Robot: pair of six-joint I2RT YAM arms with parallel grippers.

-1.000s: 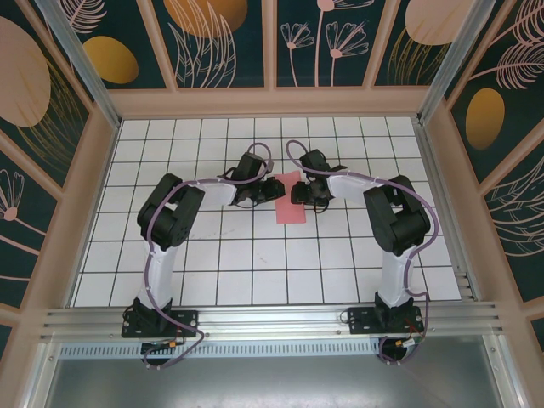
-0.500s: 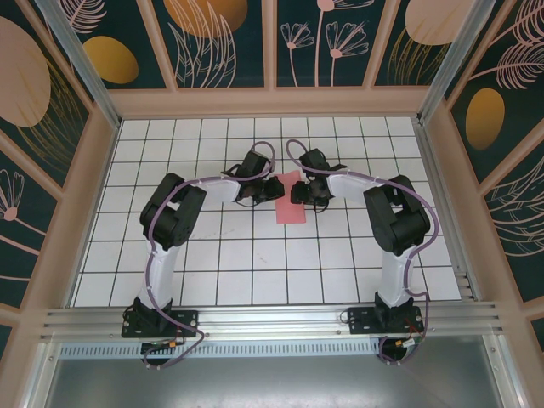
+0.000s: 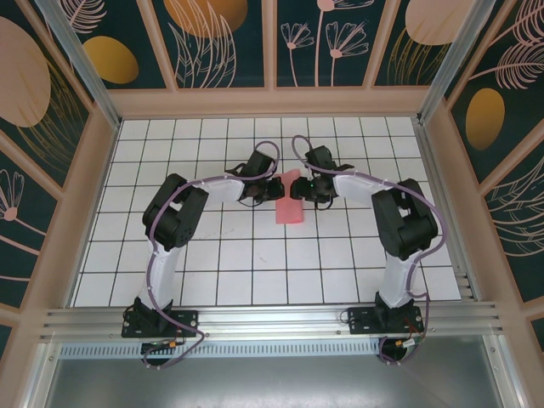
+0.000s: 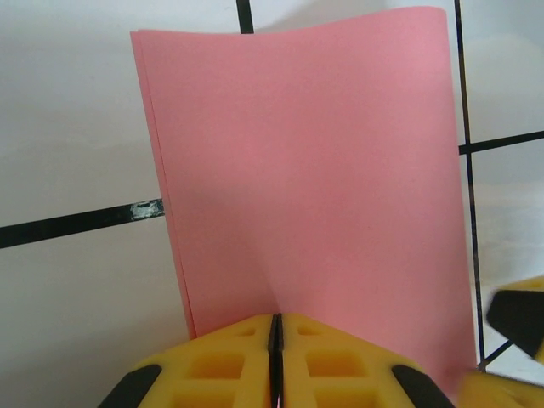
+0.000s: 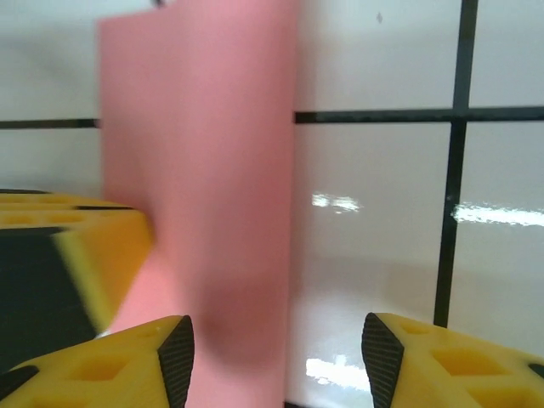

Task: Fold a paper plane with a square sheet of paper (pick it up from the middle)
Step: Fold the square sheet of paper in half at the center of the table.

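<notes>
The thin salmon-pink sheet of paper (image 3: 291,204) lies on the white grid-tiled table (image 3: 212,255), just toward 12 o'clock of the table's middle. From above it reads as a narrow rectangle running 12 to 6. In the left wrist view the paper (image 4: 314,170) shows two layers along its 9 o'clock edge, so it is doubled over, and its far edge bows a little. At the sheet's 10 o'clock corner is the left gripper (image 3: 274,189). Up close, its yellow fingers (image 4: 274,327) are pressed together to a thin seam with their tips down on the paper's face, and a soft crease rises from that spot. At 2 o'clock sits the right gripper (image 3: 299,189). Its jaws (image 5: 276,331) stand well apart and grip nothing, with the blurred pink sheet (image 5: 200,170) reaching down toward the gap on its 9 o'clock side.
</notes>
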